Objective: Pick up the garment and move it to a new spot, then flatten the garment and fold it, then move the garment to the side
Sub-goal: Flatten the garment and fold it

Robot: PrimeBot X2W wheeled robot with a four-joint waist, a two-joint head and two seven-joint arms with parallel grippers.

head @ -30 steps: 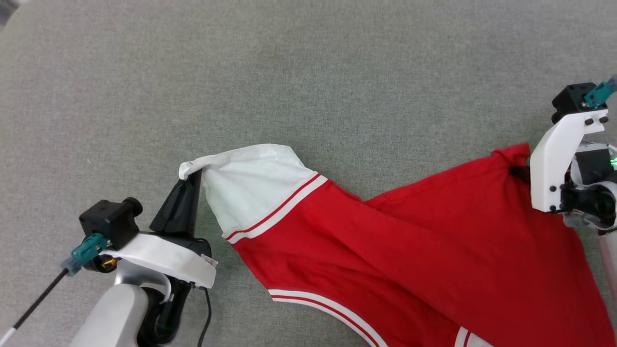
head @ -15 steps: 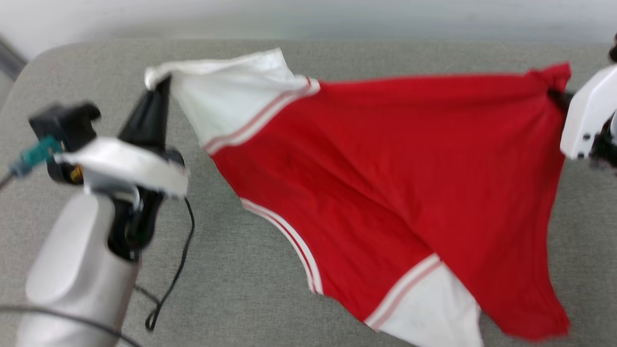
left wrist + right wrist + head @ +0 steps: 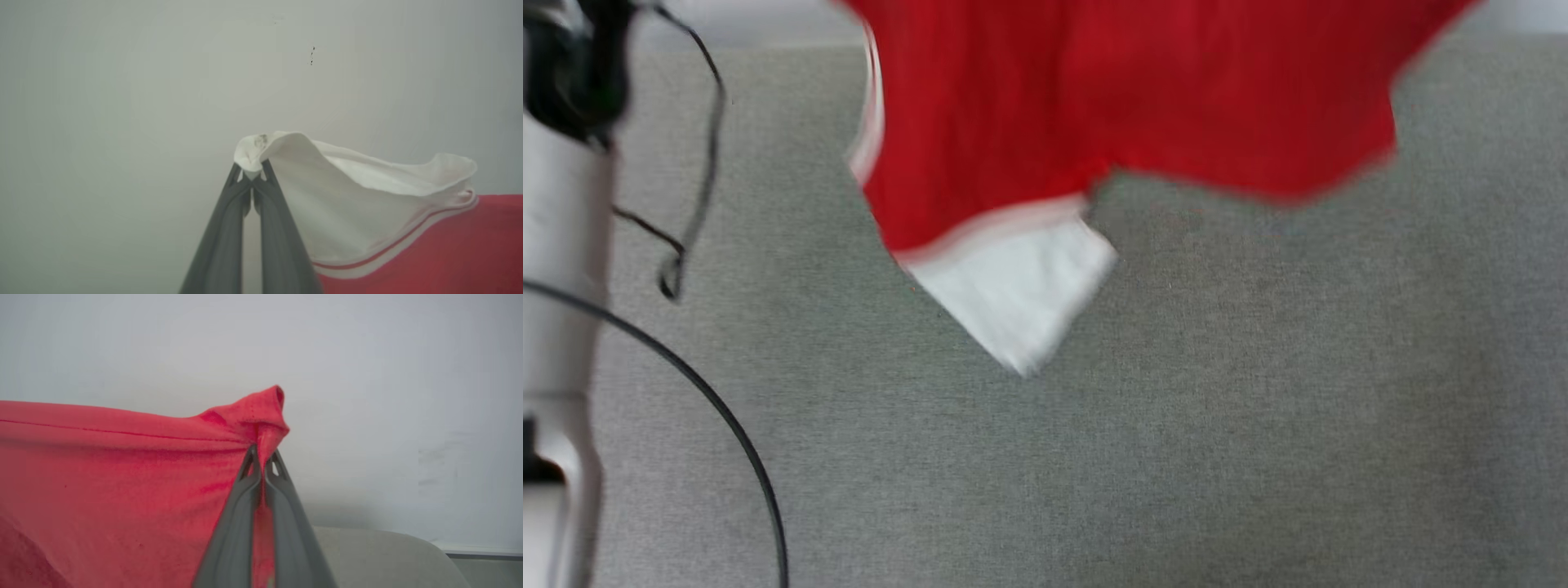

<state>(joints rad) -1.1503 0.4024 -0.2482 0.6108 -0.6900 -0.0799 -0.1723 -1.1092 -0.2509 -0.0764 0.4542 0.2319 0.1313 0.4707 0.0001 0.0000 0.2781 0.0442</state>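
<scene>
The garment [image 3: 1094, 98] hangs above grey upholstery [image 3: 1258, 408], a black cable [image 3: 686, 374] alongside.

We look on a grey, cloth-covered tabletop [image 3: 1217, 457]. Beyond its far edge rises a plain pale wall [image 3: 388, 355]. The tabletop's far corner is rounded. The light is soft and even.
</scene>
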